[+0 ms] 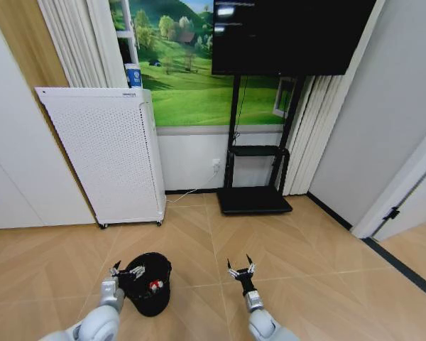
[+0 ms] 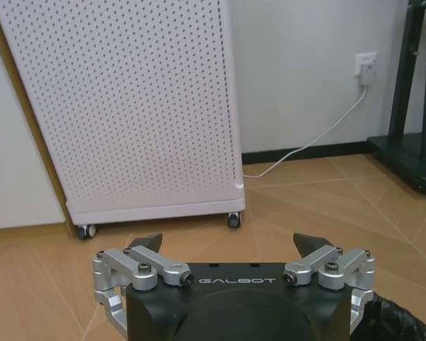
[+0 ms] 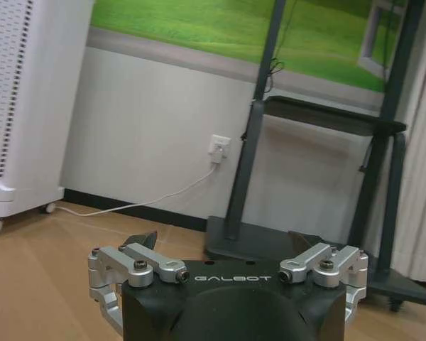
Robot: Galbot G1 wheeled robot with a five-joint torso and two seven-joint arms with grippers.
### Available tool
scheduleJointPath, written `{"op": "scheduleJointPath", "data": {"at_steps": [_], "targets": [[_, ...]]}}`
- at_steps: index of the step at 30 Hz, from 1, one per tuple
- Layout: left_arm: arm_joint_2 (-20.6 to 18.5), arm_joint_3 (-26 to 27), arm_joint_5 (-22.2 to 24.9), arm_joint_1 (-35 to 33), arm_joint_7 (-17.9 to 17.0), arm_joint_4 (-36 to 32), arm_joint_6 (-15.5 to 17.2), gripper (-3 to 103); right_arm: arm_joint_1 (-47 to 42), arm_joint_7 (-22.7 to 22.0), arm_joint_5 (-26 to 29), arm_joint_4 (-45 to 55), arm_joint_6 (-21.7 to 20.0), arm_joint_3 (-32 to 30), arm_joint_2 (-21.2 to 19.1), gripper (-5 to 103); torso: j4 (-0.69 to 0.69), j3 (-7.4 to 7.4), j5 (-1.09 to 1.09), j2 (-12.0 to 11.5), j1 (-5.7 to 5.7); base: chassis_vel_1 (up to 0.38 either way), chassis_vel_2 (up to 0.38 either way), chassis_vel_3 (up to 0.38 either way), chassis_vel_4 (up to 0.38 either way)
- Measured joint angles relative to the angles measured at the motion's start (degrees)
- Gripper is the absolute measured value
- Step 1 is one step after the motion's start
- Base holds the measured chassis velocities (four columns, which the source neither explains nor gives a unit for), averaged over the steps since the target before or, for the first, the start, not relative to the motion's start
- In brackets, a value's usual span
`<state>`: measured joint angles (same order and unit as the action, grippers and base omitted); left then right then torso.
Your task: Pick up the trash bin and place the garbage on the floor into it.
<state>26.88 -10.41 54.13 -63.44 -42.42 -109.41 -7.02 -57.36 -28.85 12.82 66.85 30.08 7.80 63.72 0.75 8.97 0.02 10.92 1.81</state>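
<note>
1. The trash bin (image 1: 149,284) stands on the wooden floor (image 1: 305,241) at about 7 o'clock in the head view, close in front of the robot. It is upright, its long axis vertical and its open mouth facing up.
2. Something red and white, likely garbage (image 1: 155,285), shows inside the bin; I cannot make out more of it, and no litter lies on the visible floor.
3. The left gripper (image 1: 116,271) sits just beside the bin's rim at its 9 o'clock side, fingers spread wide and holding nothing. The black bin liner (image 2: 401,323) edges into the left wrist view.
4. The right gripper (image 1: 241,270) hovers over bare floor at the bin's 3 o'clock, well apart from it, also spread wide and empty.
5. Judged from this, the bin looks filled and set down, or about to be gripped. Any grasp should close on the rim squarely, keeping the bin vertical so nothing spills.
6. The white perforated appliance (image 1: 110,153) stands at 11 o'clock against the wall.
</note>
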Motion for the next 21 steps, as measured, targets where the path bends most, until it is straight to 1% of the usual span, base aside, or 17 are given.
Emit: {"op": "scheduleJointPath", "data": {"at_steps": [1,2,3,5,6,8,11,12,14,15,18,20,21], "targets": [[0.00,0.00,0.00,0.00,0.00,0.00,0.00,100,0.00,0.00,0.00,0.00,0.00,0.00,0.00,100,0.00,0.00,0.00,0.00,0.00,0.000,0.000,0.000,0.000],[-0.53,0.19,-1.33,-0.30,0.43,-0.80,0.10,100,-0.91,-0.20,0.22,1.29,-0.12,-1.51,-1.67,100,0.01,0.00,-0.03,0.00,0.00,0.000,0.000,0.000,0.000],[-0.84,0.24,-2.60,-0.52,1.03,-1.15,-0.08,100,-1.67,-0.27,0.43,2.25,-0.26,-2.50,-2.66,100,0.01,0.00,-0.02,0.00,0.00,0.000,0.000,0.000,0.000],[-1.04,0.35,-3.54,-0.66,1.56,-1.43,-0.35,100,-2.34,-0.33,0.58,3.04,-0.38,-3.33,-3.34,100,0.03,0.00,-0.01,0.00,0.00,0.000,0.000,0.000,0.000],[-1.51,0.65,-3.93,-0.95,2.21,-2.54,-0.37,100,-4.22,-0.43,0.72,5.15,-0.53,-5.59,-4.67,100,0.02,0.00,-0.02,0.00,0.00,0.000,0.000,0.000,0.000],[-1.59,0.69,-3.90,-0.99,2.26,-2.75,-0.34,100,-4.68,-0.44,0.72,5.61,-0.54,-6.11,-4.93,100,0.01,0.01,-0.02,0.01,0.00,0.000,0.000,0.000,0.000],[-3.05,1.50,-2.51,-0.99,2.14,-5.11,0.94,100,-10.49,-0.49,0.96,10.65,-0.87,-11.78,-7.35,100,0.00,0.52,0.00,0.69,0.17,0.000,0.000,0.000,0.000],[-3.05,1.50,-2.51,-0.99,2.14,-5.11,0.94,100,-10.49,-0.49,0.96,10.65,-0.87,-11.78,-7.35,100,0.00,0.52,0.00,0.69,0.17,0.000,0.000,0.000,0.000],[-3.70,2.09,-1.03,-0.84,1.06,-6.89,1.50,100,-13.82,-0.50,1.39,13.21,-1.09,-14.89,-8.65,100,0.02,0.92,-0.02,1.28,0.34,0.000,0.000,0.000,0.000],[-3.70,2.09,-1.03,-0.84,1.06,-6.89,1.50,100,-13.82,-0.50,1.39,13.21,-1.09,-14.89,-8.65,100,0.02,0.92,-0.02,1.28,0.34,0.000,0.000,0.000,0.000],[-5.44,2.97,0.32,-0.83,0.07,-9.24,1.85,100,-17.77,-0.50,2.01,16.01,-1.16,-18.90,-10.77,100,0.02,1.64,0.00,2.26,0.61,0.000,0.000,0.000,0.000],[-5.77,3.23,0.72,-0.81,-0.12,-9.63,1.89,100,-18.40,-0.51,2.27,16.62,-1.21,-19.61,-11.27,100,0.02,1.81,0.00,2.50,0.68,0.000,0.000,0.000,0.000],[-6.26,3.70,1.70,-0.65,-0.59,-10.29,2.00,100,-19.36,-0.51,2.86,17.70,-1.34,-20.84,-12.16,100,0.02,2.06,-0.01,2.85,0.78,0.000,0.000,0.000,0.000]]}}
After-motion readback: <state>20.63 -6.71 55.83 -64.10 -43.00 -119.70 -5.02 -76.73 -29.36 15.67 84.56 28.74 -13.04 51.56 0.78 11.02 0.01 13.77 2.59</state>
